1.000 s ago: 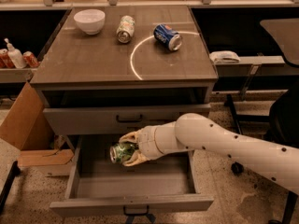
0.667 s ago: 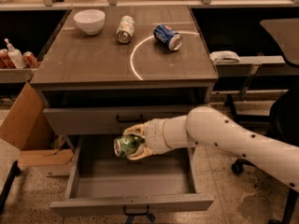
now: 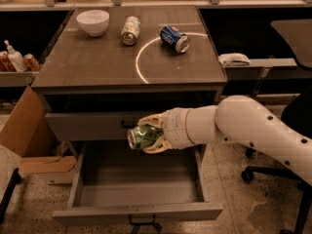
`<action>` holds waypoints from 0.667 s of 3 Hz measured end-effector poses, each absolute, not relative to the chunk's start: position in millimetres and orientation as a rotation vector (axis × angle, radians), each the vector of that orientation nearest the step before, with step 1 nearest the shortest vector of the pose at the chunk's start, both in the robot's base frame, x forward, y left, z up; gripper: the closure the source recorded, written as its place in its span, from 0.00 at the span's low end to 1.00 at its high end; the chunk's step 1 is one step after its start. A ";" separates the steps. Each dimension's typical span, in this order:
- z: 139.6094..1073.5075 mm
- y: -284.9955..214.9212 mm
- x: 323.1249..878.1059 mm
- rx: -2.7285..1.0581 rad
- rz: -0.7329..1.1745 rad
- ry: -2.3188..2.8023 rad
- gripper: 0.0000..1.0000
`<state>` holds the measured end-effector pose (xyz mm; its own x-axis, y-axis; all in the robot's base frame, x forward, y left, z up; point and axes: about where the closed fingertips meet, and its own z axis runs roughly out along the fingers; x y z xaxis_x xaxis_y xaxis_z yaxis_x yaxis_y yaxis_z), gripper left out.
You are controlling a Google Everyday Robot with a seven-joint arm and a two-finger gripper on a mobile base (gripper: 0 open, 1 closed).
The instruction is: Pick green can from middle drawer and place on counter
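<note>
My gripper (image 3: pixel 148 134) is shut on the green can (image 3: pixel 140 136), which lies sideways in the fingers with its silver end facing left. I hold it in the air above the open middle drawer (image 3: pixel 139 212), in front of the upper drawer front (image 3: pixel 87 126). The drawer's inside shows nothing in it. The counter (image 3: pixel 92 62) with its thin white arc lies above and behind the gripper. My white arm comes in from the right.
On the counter stand a white bowl (image 3: pixel 93 22), a pale silvery-beige can (image 3: pixel 130 30) and a blue can (image 3: pixel 175 38), both cans on their sides. A cardboard box (image 3: pixel 24 130) sits left of the cabinet. A side shelf with bottles (image 3: pixel 14 60) is at the left, a chair (image 3: pixel 292 145) at the right.
My gripper has lifted the green can up out of the middle drawer, from drawer depth to the height of the upper drawer front, and moved slightly right.
</note>
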<state>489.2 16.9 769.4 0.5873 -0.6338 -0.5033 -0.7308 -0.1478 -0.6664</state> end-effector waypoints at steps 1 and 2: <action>769.7 16.8 489.2 -1.851 0.126 1.105 1.00; 803.0 8.1 500.2 -1.839 0.105 1.084 1.00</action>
<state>500.2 8.1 803.0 0.6010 -0.6294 -0.4926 -0.7120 -0.1416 -0.6877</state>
